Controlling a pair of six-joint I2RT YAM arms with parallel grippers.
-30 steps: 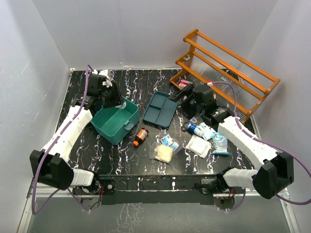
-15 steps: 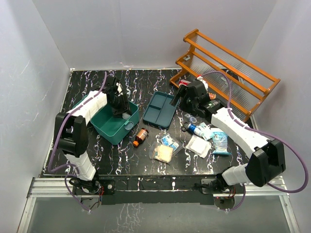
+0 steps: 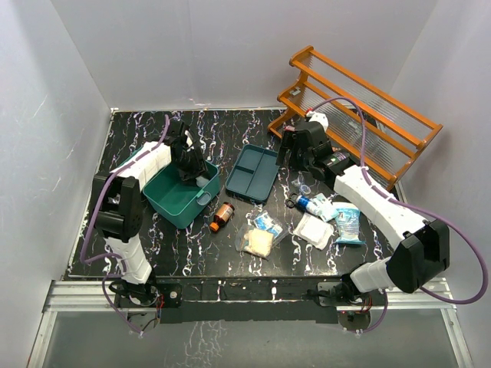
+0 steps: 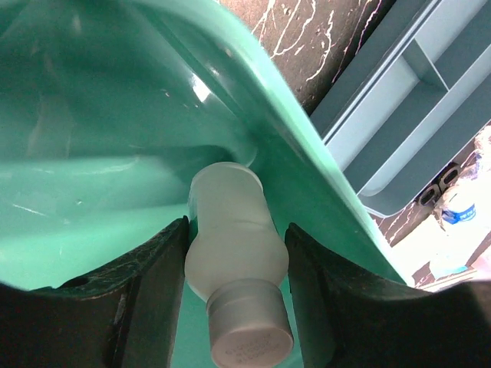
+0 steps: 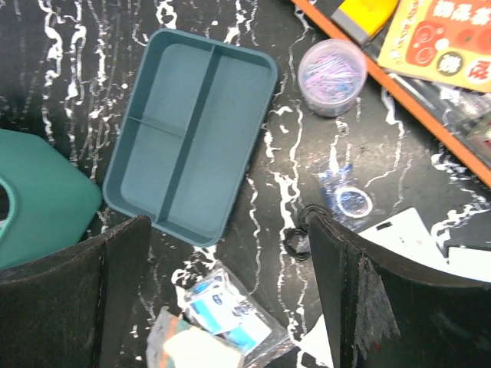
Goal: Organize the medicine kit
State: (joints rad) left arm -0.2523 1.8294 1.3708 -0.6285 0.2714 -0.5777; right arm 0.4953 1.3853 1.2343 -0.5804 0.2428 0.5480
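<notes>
The teal-green medicine kit (image 3: 173, 201) stands open at the left of the table. My left gripper (image 3: 192, 172) reaches down inside it. In the left wrist view my left gripper (image 4: 235, 230) is shut on a white plastic bottle (image 4: 230, 238), whose base is against the kit's inner wall (image 4: 115, 115) near a corner. My right gripper (image 3: 296, 157) hangs open and empty above the table, between the dark blue divided tray (image 3: 253, 174) and the orange rack (image 3: 360, 100). In the right wrist view my right gripper (image 5: 228, 222) is over the tray's near edge (image 5: 192, 130).
An amber bottle (image 3: 222, 215) lies in front of the kit. Clear packets (image 3: 267, 224), a gauze pack (image 3: 257, 243), a white pouch (image 3: 313, 230) and a blue-capped bottle (image 3: 311, 204) lie at front right. A round pin container (image 5: 331, 67) and black-handled scissors (image 5: 298, 241) lie by the rack.
My left arm has swung round and its gripper has sunk deeper into the kit with the white bottle. My right gripper has moved back from the tray's right edge toward the rack.
</notes>
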